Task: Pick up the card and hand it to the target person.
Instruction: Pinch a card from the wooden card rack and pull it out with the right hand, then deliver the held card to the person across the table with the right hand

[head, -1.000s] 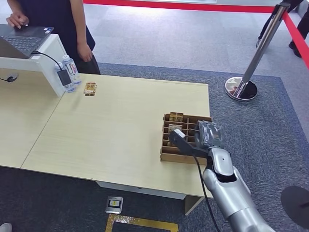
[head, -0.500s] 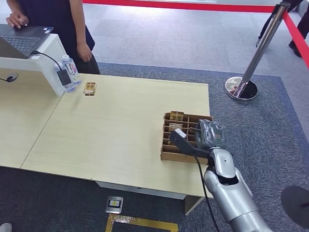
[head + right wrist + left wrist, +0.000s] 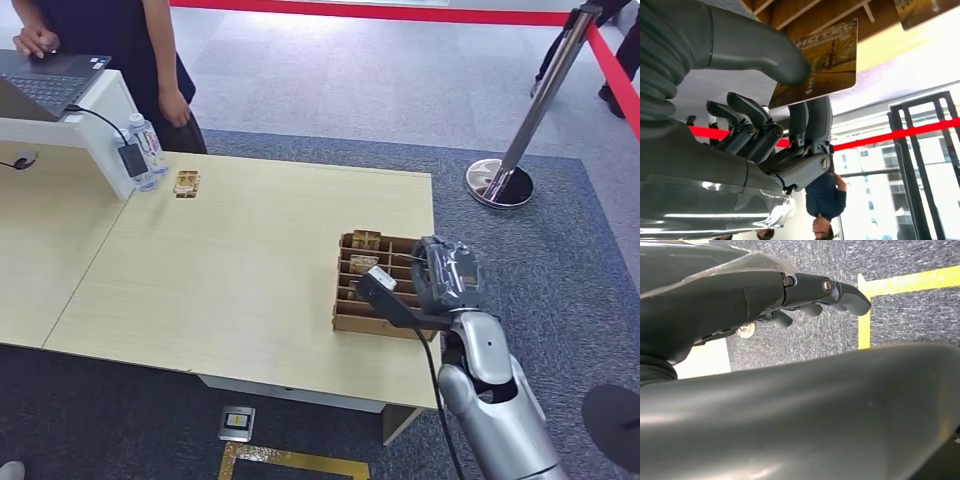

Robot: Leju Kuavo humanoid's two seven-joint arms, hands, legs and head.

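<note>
The right robot hand (image 3: 791, 125) pinches the card (image 3: 821, 65) between thumb and fingers (printed face showing), just above the slotted cardboard box (image 3: 362, 300) at the bench (image 3: 241, 270) edge beneath it.

The right hand (image 3: 791, 125) pinches a yellow card (image 3: 825, 60) between thumb and fingers (image 3: 811, 117).
</note>
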